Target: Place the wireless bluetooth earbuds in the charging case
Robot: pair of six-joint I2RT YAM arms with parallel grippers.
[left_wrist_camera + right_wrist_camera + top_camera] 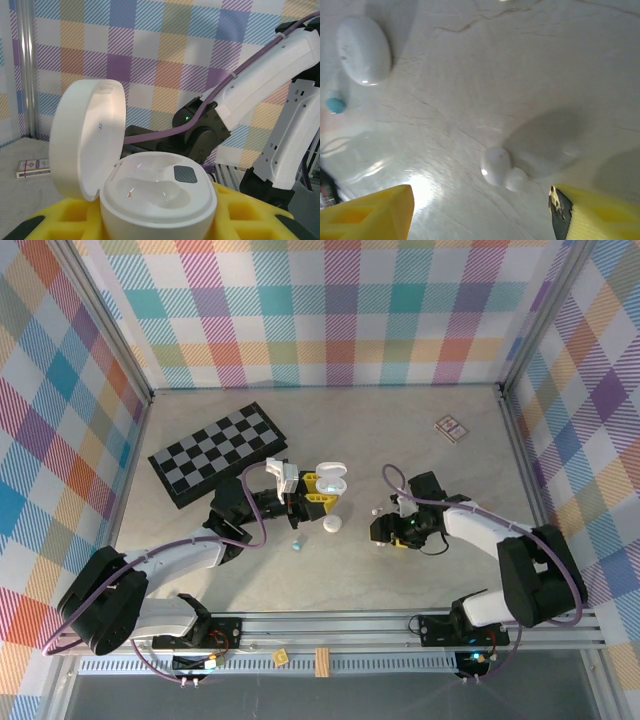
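One white earbud (502,170) was recorded at lower centre of the right wrist view, between the spread jaws of the right gripper (480,214), while the charging case (155,195), lid open, was pinched by the left gripper (319,493).

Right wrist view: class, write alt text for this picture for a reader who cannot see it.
A small white earbud lies on the pale table, just beyond the open end effector, whose yellow fingers frame the bottom corners. A closed white oval case and a tiny blue-and-white object lie at upper left.
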